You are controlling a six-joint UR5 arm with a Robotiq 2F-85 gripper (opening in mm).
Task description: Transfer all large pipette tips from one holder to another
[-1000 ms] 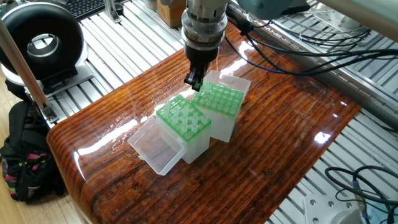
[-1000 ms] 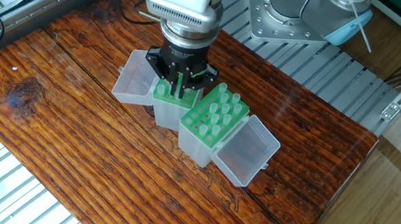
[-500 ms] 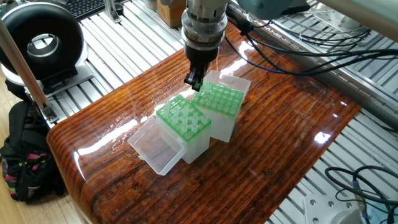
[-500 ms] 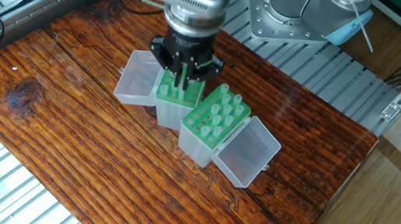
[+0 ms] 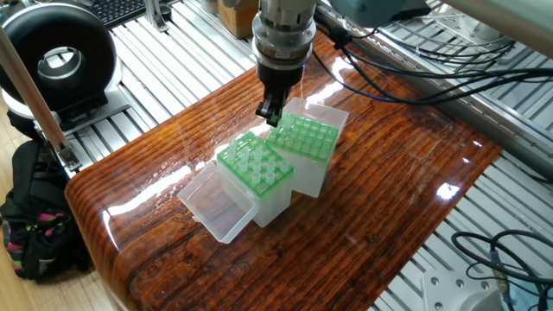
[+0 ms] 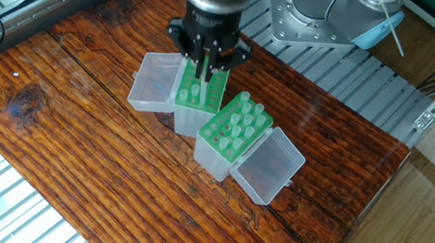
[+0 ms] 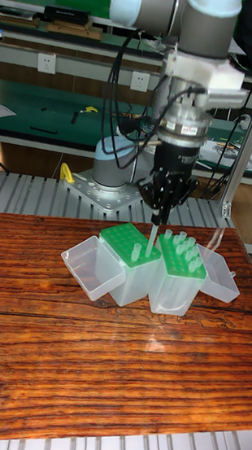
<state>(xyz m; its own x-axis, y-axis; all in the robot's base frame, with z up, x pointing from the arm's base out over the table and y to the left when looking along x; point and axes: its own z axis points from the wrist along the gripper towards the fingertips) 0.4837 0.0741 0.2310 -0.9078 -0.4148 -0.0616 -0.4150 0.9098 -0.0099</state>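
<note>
Pipette tips (image 6: 237,123) stand in the green grid of the holder (image 6: 230,140) at the middle of the other fixed view, about 10 whitish cones with open tops poking above the rack; its clear lid (image 6: 268,164) lies open toward the lower right. Touching it on the upper left sits a 2nd holder (image 6: 195,101) with a green rack, its own clear lid (image 6: 150,88) hinged open toward the left; a few tips show along its near edge. Both holders rest on the dark wooden bench (image 6: 78,144); bare aluminium rails run round it.

In the tall fixed view the hand (image 7: 155,221) hangs just above centre, over the seam between the 2 holders; its 2 fingers are pinched on 1 large tip (image 7: 153,240), which points down and slightly left, its lower end just above the green rack of the left holder (image 7: 130,244); whether it touches the rack cannot be told. The right holder (image 7: 182,258) carries a cluster of upright tips.

In one fixed view the hand (image 5: 270,111) hovers at upper centre over the far rack (image 5: 301,138), the near rack (image 5: 254,165) lying lower left of it.
</note>
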